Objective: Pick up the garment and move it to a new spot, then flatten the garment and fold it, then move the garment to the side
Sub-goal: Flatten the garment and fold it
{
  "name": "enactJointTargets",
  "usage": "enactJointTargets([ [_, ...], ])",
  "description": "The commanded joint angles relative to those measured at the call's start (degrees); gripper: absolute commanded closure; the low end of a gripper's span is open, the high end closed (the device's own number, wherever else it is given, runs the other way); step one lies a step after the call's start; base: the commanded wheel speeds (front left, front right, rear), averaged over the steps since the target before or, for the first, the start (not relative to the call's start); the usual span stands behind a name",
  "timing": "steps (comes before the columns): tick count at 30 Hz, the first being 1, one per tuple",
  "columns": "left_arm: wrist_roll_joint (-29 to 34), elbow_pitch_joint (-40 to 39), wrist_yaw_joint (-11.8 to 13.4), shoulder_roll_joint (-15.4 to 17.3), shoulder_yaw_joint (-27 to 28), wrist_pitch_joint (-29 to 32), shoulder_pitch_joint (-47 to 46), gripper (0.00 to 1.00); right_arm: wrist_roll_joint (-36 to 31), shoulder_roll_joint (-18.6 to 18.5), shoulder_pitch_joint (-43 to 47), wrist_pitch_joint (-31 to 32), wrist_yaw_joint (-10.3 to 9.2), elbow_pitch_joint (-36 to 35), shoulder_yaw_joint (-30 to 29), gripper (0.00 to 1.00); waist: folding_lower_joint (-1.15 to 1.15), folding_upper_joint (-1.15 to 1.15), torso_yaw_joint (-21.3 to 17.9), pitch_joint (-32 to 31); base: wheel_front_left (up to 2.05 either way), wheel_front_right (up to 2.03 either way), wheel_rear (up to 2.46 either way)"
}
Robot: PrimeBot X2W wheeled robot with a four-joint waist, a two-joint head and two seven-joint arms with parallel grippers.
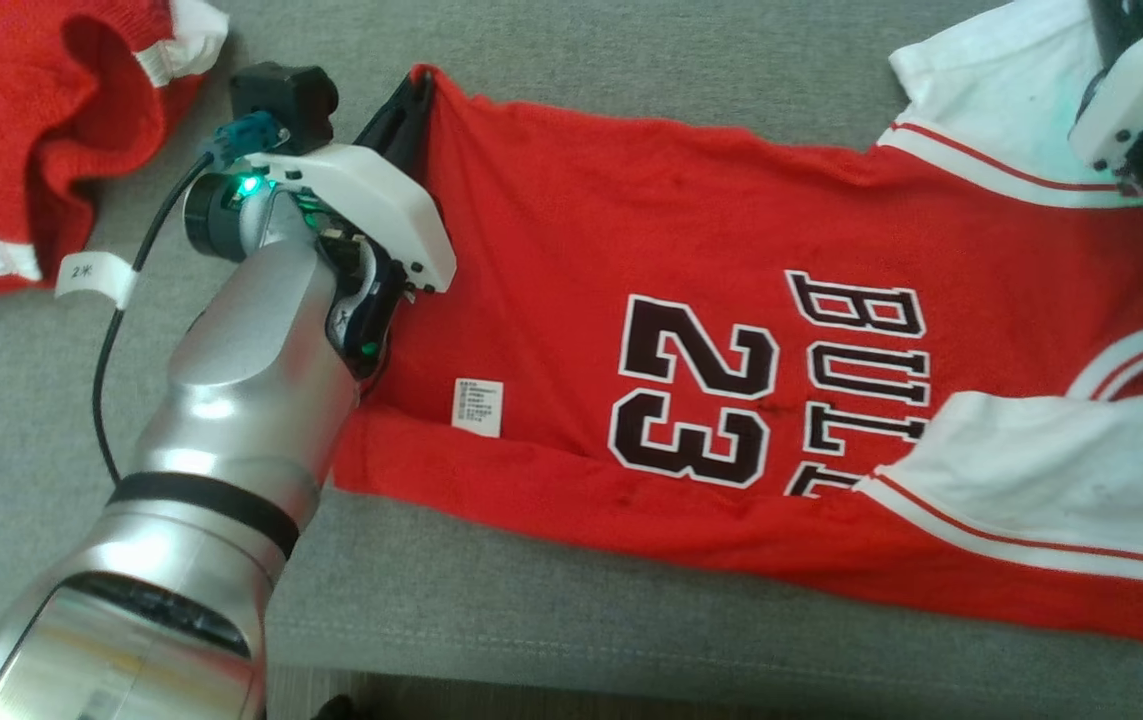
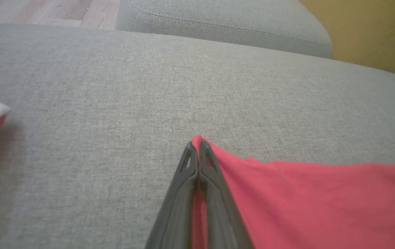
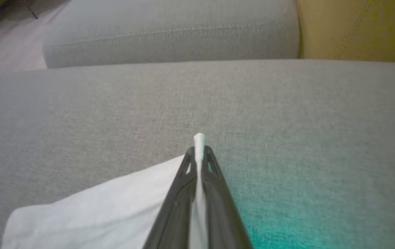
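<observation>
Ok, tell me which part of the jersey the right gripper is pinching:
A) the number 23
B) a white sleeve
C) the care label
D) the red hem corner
B: the right wrist view shows the right gripper shut on the white sleeve of the jersey; the left gripper has the red hem corner.

The basketball jersey (image 1: 551, 260) was smooth, matt red cloth with white cloth sleeves and a papery care label (image 1: 478, 407). The sofa seat (image 1: 631, 90) was coarse, matt grey weave. The left forearm (image 1: 241, 370) shone like polished silver metal, and its wrist housing (image 1: 381, 200) was smooth white plastic. The left gripper (image 2: 196, 147) had matt black plastic fingers (image 2: 218, 193). A red sweater (image 1: 21, 120) looked rough and chunky-knit.
</observation>
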Motion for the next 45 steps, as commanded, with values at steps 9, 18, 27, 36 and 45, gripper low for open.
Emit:
enactJointTargets([
  [9, -1.5, -2.4, 0.8, 5.6, 3.4, -1.6, 2.0, 1.00, 7.9, -3.1, 4.5, -7.3, -0.04, -11.8, 7.1, 1.00, -0.01, 0.00, -4.0, -5.2, 0.00, 0.00, 0.00],
  [18, -2.8, -7.9, 1.1, 9.2, 5.1, -1.7, 8.5, 1.00, 14.0, -7.6, 13.0, -10.4, -0.04, -21.3, 8.1, 1.00, -0.01, 0.00, -5.7, -8.7, 0.00, 0.00, 0.00],
  [27, -4.9, -19.2, 3.9, 13.8, 7.0, 0.7, 16.4, 1.00, 18.4, -10.8, 22.8, -11.0, -0.04, -34.0, 6.0, 1.00, -0.01, 0.00, -7.8, -11.2, 0.00, 0.00, 0.00],
  [36, -9.9, -33.3, 6.8, 16.7, 9.5, 5.5, 27.5, 1.00, 21.9, -11.0, 35.4, -9.5, -0.04, -44.4, 1.2, 1.00, -0.01, 0.00, -9.0, -13.4, 0.00, 0.00, 0.00],
  [45, -12.8, -43.1, 10.9, 18.7, 11.1, 7.8, 38.7, 1.00, 22.0, -8.0, 49.4, -8.0, -0.04, -50.0, -3.5, 1.00, -0.01, 0.00, -10.1, -13.8, 0.00, 0.00, 0.00],
])
